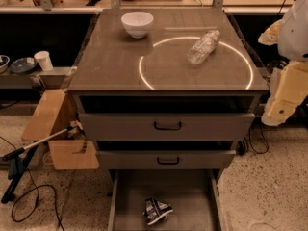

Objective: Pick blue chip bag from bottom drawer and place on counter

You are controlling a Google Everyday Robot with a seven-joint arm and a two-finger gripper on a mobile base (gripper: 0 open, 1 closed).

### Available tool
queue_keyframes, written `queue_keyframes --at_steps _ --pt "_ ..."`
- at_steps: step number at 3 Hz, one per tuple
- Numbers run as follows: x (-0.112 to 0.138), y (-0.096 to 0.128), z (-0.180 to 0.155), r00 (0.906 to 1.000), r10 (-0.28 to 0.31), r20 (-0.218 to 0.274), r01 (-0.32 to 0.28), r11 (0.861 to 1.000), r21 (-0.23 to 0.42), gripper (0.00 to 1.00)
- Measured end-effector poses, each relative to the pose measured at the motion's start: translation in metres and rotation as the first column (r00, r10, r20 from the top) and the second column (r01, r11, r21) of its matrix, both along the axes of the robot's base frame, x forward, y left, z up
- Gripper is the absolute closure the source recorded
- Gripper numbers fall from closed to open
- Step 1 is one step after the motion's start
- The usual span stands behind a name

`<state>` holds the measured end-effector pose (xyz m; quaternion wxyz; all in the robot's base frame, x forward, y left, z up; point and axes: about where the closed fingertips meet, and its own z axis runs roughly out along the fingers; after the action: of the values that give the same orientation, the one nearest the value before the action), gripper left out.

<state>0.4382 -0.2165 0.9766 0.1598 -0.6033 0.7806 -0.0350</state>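
Note:
The blue chip bag (pixel 157 211) lies crumpled on the flat grey floor of the open bottom drawer (pixel 130 201), near the drawer's front middle. The counter (pixel 110 61) is the grey-brown cabinet top with a thin glowing white circle (pixel 144 81) on it. My gripper (pixel 280 109) hangs at the end of the white and cream arm at the right edge of the view. It is beside the cabinet's right side, higher than the counter, well above and to the right of the bag. Nothing shows in it.
A white bowl (pixel 137 23) stands at the counter's back left. A clear plastic bottle (pixel 203 46) lies inside the circle's upper right. Two upper drawers with black handles (pixel 167 125) are slightly open. Cardboard boxes (pixel 53 129), a tool and cables (pixel 19 167) lie on the floor at left.

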Motion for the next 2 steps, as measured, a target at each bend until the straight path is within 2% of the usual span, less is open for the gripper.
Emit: queue_keyframes --at_steps 2 --pt "0.002 0.002 -0.013 0.9997 0.011 0.021 -0.011 1.000 0.013 0.00"
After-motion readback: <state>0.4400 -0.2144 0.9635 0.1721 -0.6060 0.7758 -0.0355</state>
